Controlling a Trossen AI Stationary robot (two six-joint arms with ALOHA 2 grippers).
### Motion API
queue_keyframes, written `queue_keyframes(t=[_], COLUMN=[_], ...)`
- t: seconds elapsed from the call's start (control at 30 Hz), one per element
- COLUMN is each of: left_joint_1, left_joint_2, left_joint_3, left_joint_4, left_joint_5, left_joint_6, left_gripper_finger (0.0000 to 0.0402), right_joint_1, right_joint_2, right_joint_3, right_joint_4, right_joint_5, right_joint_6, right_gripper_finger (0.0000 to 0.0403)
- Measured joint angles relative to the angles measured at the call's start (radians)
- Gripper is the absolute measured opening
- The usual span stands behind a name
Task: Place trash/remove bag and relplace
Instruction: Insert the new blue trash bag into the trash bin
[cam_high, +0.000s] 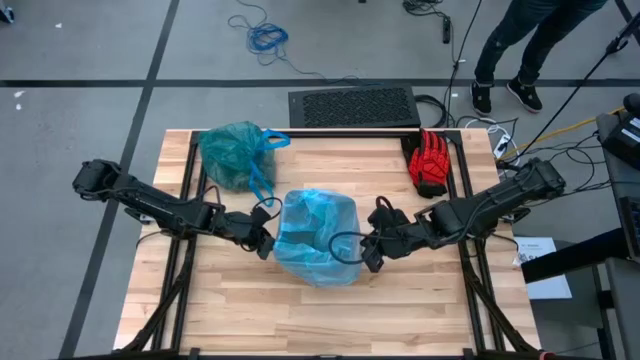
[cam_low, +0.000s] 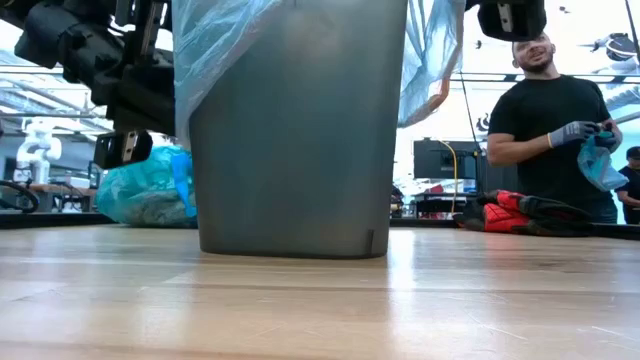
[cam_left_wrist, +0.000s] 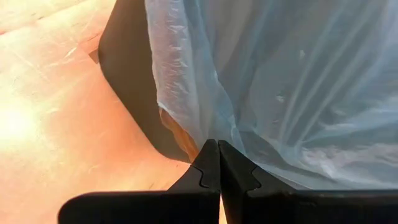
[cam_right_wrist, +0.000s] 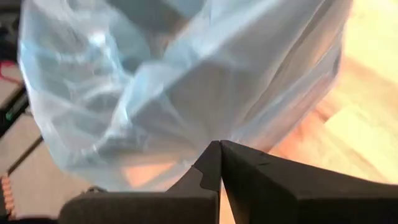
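Both grippers, left (cam_high: 266, 243) and right (cam_high: 368, 250), pinch the pale blue liner (cam_high: 315, 235) over the centre-frame bin (cam_low: 295, 130), the teal bag (cam_high: 232, 152) already out upper left, only seating left.

We found the bin (cam_low: 298, 130) standing near the middle of the bench (cam_high: 320, 310), with the paler bag (cam_high: 318, 236) draped over its top and down its sides. The left gripper (cam_high: 266, 243) was at the bin's left side and the right gripper (cam_high: 368, 250) at its right, each with its fingers closed on the paler bag. Behind the bin to the left lay the bag (cam_high: 232, 153), and behind to the right, near the bench's far edge, lay the glove (cam_high: 431, 160). A person (cam_low: 556, 125) stood beyond the bench.
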Motion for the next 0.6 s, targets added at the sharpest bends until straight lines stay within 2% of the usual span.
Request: queue_keyframes(t=[0.07, 0.37, 0.47, 0.6], left_joint_1=[0.0, -0.012, -0.02, -0.022], left_joint_2=[-0.015, -0.048, -0.066, -0.076], left_joint_3=[0.002, 0.048, 0.092, 0.15], left_joint_4=[0.0, -0.022, -0.156, -0.417], left_joint_5=[0.0, 0.0, -0.006, -0.011], left_joint_6=[-0.005, -0.031, -0.005, 0.023], left_gripper_finger=[0.0, 0.0, 0.0, 0.0], right_joint_1=[-0.01, -0.028, -0.016, 0.002], right_joint_2=[-0.006, 0.016, 0.016, 0.015], right_joint_3=[0.0, -0.074, -0.079, -0.079], right_joint_4=[0.017, 0.083, 0.072, 0.076], right_joint_5=[0.023, -0.001, 0.004, 0.039], right_joint_6=[-0.019, -0.082, -0.11, -0.141], right_gripper_finger=[0.0, 0.0, 0.0, 0.0])
